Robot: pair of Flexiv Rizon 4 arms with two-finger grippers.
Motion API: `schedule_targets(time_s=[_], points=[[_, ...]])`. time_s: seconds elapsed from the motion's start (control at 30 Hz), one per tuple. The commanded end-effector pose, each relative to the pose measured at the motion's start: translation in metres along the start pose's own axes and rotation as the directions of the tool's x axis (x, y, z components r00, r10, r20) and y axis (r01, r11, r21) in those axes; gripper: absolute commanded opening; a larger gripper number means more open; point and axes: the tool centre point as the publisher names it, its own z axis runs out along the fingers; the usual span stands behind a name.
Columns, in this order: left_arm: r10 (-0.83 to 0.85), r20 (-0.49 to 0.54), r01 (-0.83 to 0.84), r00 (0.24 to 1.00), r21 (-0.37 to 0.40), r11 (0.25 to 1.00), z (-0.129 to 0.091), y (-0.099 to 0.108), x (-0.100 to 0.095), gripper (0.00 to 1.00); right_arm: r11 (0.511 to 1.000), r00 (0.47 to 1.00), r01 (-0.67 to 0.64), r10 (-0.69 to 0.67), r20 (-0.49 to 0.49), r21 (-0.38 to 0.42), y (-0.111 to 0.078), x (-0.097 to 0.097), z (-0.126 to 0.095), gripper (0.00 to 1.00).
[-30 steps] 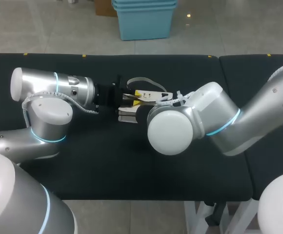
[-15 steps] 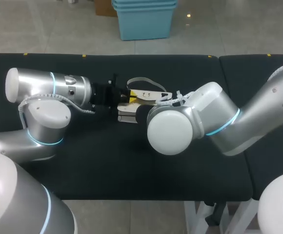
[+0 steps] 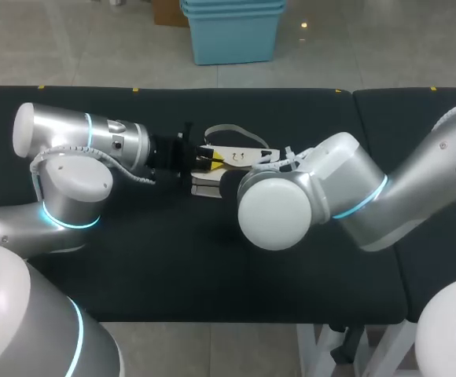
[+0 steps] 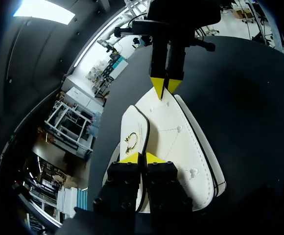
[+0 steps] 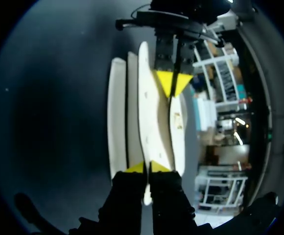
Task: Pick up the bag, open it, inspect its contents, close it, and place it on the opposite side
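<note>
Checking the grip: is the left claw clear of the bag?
No, the left claw pinches the near edge of the white bag between its yellow tips.

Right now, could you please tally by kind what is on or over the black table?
White stitched bag with dark edging: 1
Yellow-tipped two-finger tools: 2, the left tool and the right tool, each shut on the bag
Total: 3

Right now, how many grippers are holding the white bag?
2. The left gripper pinches one end of the white bag, and the right gripper pinches the opposite end, facing it. Both show in each wrist view, so none is hidden.
</note>
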Motion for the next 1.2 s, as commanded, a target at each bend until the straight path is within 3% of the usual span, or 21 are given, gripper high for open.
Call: schedule_targets(time_s=[0.03,0.17,0.4,0.6,0.7,0.73,0.93,0.97,1.03,1.07,1.2], points=[[-0.013,0.008,0.013,1.0,-0.04,0.999,0.007,0.01,0.0,0.0,1.0,1.0,-0.002,0.002,0.005,0.0,0.002,0.002,0.002,0.0],[-0.039,0.012,0.04,0.999,-0.049,0.998,0.008,0.016,-0.001,0.0,1.0,1.0,-0.002,0.002,0.005,0.0,0.002,0.002,0.002,0.0],[-0.02,0.007,0.02,1.0,-0.006,1.0,0.008,-0.001,-0.001,0.0,1.0,1.0,-0.002,0.002,0.005,0.0,0.002,0.002,0.002,0.0],[-0.006,0.008,0.006,1.0,-0.003,1.0,0.007,-0.003,-0.002,0.02,1.0,1.0,-0.002,0.002,0.005,0.0,0.002,0.002,0.002,0.0],[0.01,0.024,-0.01,1.0,-0.008,1.0,0.001,-0.006,-0.006,0.87,1.0,1.0,-0.002,0.002,0.005,0.0,0.002,0.002,0.002,0.0],[0.017,0.026,-0.017,1.0,-0.008,1.0,0.0,-0.008,-0.007,1.0,1.0,1.0,-0.002,0.002,0.005,0.0,0.002,0.002,0.002,0.0],[0.048,0.042,-0.048,0.998,0.002,0.999,-0.01,-0.02,-0.013,1.0,1.0,1.0,0.004,-0.004,-0.002,-0.012,0.003,0.0,0.0,0.0],[0.051,0.045,-0.051,0.998,0.002,0.999,-0.012,-0.022,-0.014,1.0,1.0,1.0,0.003,-0.003,-0.005,-0.013,0.004,0.0,0.0,0.04],[0.053,0.051,-0.053,0.997,0.007,0.999,-0.017,-0.025,-0.016,1.0,1.0,1.0,-0.006,0.005,-0.024,-0.022,0.003,-0.002,-0.003,0.45],[0.056,0.053,-0.056,0.997,0.005,0.998,-0.018,-0.026,-0.016,1.0,0.999,0.999,-0.01,0.009,-0.04,-0.031,0.003,-0.003,-0.005,1.0],[0.058,0.06,-0.058,0.997,0.002,0.998,-0.028,-0.032,-0.02,1.0,0.997,0.997,-0.037,0.032,-0.068,-0.065,0.0,-0.012,-0.02,1.0]])
